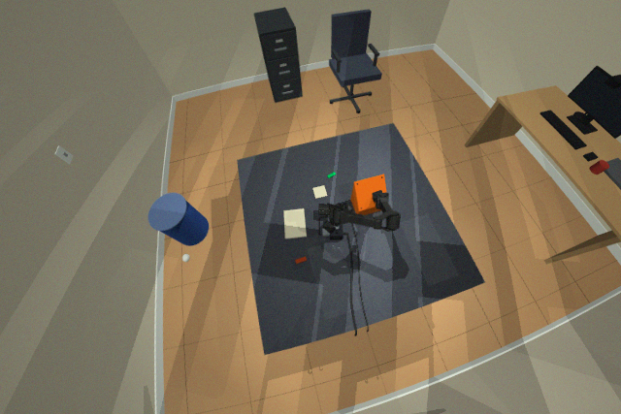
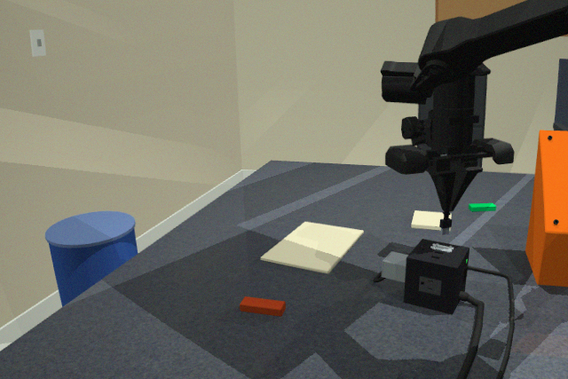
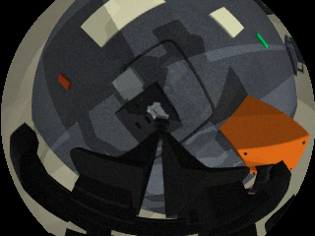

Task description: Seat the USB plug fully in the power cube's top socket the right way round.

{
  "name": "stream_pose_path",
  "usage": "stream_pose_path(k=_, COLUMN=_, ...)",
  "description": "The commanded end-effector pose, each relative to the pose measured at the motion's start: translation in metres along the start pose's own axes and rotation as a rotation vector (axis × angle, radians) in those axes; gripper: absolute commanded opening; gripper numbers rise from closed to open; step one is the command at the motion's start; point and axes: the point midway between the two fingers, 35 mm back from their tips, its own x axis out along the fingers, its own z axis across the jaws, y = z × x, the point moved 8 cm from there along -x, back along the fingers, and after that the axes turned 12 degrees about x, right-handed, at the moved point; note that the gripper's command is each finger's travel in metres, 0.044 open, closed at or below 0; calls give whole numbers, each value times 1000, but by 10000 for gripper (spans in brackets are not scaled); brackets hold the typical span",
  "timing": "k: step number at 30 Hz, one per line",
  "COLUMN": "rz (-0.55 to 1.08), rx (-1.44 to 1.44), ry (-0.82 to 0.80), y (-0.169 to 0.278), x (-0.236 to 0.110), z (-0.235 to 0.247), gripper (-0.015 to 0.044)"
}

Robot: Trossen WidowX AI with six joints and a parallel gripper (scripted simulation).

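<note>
The black power cube stands on the dark table top, with a pale socket plate on its top face. My gripper points straight down and hangs a short way above the cube's top. It is shut on the small grey USB plug, which is clear of the socket and sticks out below the fingertips. In the overhead view the arm reaches left from its orange base; the plug is too small to make out there.
A grey block sits against the cube's left side. Two black cables run from the cube toward the front. A large cream pad, a small cream pad, a green block and a red block lie around.
</note>
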Motion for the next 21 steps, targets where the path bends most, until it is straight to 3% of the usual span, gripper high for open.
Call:
stream_pose_path(k=1, rz=0, rx=108, ry=0, y=0, x=0, z=0, gripper=0)
stream_pose_path(k=21, rz=0, rx=631, ry=0, y=0, x=0, z=0, gripper=0)
